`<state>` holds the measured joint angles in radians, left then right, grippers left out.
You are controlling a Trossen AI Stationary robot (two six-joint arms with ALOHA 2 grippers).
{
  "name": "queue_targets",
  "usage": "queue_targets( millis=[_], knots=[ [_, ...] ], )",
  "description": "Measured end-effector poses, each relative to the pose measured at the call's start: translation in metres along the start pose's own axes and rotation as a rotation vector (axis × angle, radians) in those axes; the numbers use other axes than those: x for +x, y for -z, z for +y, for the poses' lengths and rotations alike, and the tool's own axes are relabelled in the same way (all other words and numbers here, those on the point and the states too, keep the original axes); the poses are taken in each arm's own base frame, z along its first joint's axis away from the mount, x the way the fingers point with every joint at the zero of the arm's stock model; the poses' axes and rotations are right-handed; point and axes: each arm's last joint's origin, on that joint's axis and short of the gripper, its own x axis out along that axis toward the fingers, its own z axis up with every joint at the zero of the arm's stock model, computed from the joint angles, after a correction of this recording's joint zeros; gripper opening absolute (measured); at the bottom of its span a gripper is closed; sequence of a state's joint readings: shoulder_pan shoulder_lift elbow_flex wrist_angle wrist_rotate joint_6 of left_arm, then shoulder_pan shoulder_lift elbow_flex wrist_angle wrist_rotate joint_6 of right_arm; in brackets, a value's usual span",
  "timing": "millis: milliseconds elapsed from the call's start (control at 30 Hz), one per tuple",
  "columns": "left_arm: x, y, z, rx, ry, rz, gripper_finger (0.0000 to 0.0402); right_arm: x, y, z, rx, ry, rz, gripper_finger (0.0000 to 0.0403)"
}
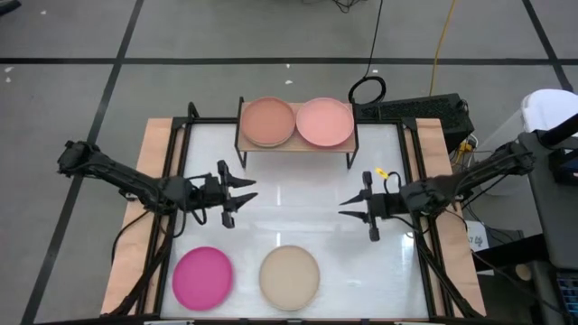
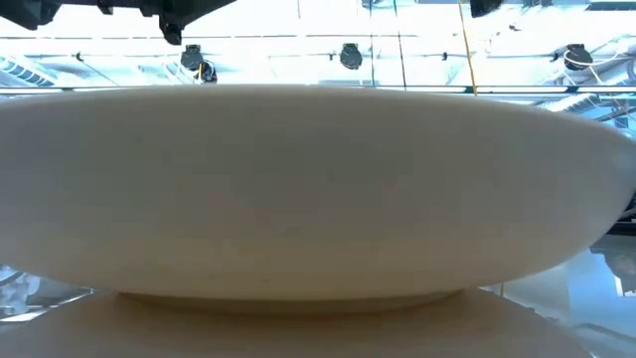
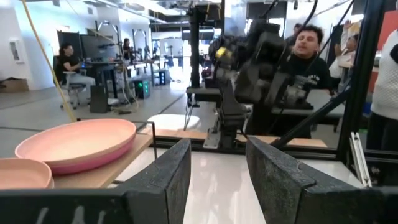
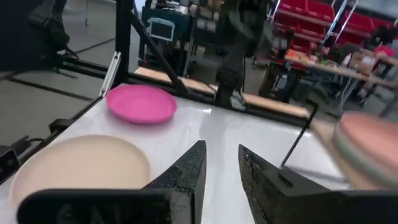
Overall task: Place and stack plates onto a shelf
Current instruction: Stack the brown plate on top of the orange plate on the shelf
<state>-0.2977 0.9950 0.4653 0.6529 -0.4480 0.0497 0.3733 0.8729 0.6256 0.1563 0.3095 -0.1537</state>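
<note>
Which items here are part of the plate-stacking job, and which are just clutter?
Part of the job:
- shelf
- peach plate and pink plate, on the shelf
- magenta plate and beige plate, on the table
- left end effector and right end effector, both open and empty

Lying about:
- black cable loop
- yellow cord

Round matte magenta plate, round beige plate on glossy white tabletop; peach plate and pink plate top light wooden shelf; both arms black.
</note>
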Motion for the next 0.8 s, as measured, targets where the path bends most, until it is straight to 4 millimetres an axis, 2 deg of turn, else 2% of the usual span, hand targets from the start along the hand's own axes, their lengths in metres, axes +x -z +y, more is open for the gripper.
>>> queue_targets(
  millis=[100, 233, 400, 600, 733, 800],
  knots=[
    [0.0, 0.0, 0.0, -0.003, 0.0, 0.0, 0.0161, 0.007, -0.018, 0.001, -0.058, -0.044, -0.016, 0.0088],
    [0.0, 0.001, 0.0, -0.004, 0.0, 0.006, 0.0161, 0.024, -0.023, 0.009, -0.112, -0.137, -0.005, 0.0098],
    [0.0, 0.001, 0.0, -0.007, 0.001, 0.014, 0.0161, 0.05, -0.001, 0.023, -0.127, -0.238, 0.101, 0.0109],
    [0.0, 0.005, 0.0, -0.012, 0.001, 0.045, 0.0161, 0.077, 0.04, 0.044, -0.185, -0.317, 0.276, 0.0117],
    [0.0, 0.006, 0.0, -0.01, 0.002, 0.054, 0.0161, 0.089, 0.054, 0.06, -0.279, -0.372, 0.325, 0.0128],
    [0.0, 0.005, 0.0, -0.01, 0.002, 0.053, 0.0161, 0.094, 0.055, 0.066, -0.306, -0.385, 0.334, 0.0138]
  ],
)
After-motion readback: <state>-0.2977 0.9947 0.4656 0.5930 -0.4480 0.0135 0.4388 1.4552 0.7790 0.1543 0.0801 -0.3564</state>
